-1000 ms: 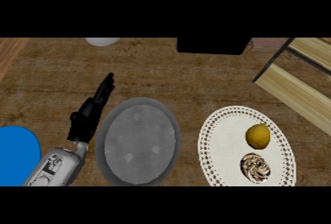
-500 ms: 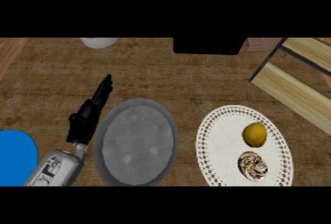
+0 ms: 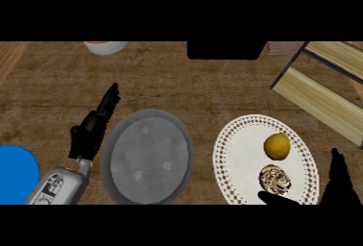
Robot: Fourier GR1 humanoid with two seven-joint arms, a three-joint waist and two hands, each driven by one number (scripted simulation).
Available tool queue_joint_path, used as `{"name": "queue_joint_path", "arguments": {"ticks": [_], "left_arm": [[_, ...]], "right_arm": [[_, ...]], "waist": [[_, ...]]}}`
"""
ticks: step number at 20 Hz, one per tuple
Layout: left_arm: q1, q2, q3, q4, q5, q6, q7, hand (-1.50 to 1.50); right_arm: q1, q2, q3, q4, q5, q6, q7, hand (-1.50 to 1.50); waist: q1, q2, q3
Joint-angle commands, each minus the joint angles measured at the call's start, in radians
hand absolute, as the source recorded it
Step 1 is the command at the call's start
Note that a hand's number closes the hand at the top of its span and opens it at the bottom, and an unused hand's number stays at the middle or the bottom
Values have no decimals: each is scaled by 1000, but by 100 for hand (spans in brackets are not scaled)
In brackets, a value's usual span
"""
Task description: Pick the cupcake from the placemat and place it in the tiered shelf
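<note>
The cupcake, brown with pale swirls, lies at the near end of the white lacy placemat. A yellow lemon sits just behind it on the same mat. My right hand comes in at the lower right corner, open, its thumb just below the cupcake and its fingers off the mat's right edge, apart from the cupcake. The tiered shelf, pale wood in a dark frame, stands at the upper right. My left hand rests open at the left, fingers straight and pointing away, holding nothing.
A grey round plate lies between the left hand and the placemat. A blue object shows at the left edge. At the back stand a black block and a white bowl.
My right hand has come into view at the lower right, beside the cupcake. The left hand has not moved.
</note>
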Motion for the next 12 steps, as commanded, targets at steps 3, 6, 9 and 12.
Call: {"name": "queue_joint_path", "arguments": {"ticks": [3,6,9,12], "left_arm": [[38,-18,2,7,-14,2,-16,0],[-24,-35,1,19,-39,16,23,0],[-19,-31,4,-53,-37,22,73,0],[-2,-47,17,27,-40,0,5,0]], "right_arm": [[-42,138,33,22,116,152,204,-150],[-61,154,-31,77,99,176,155,-150],[-66,156,12,148,104,105,176,-150],[-84,156,-51,132,70,159,157,-150]], "waist": [[-12,-3,1],[-18,-2,2],[-9,-4,3],[-18,-2,2]]}}
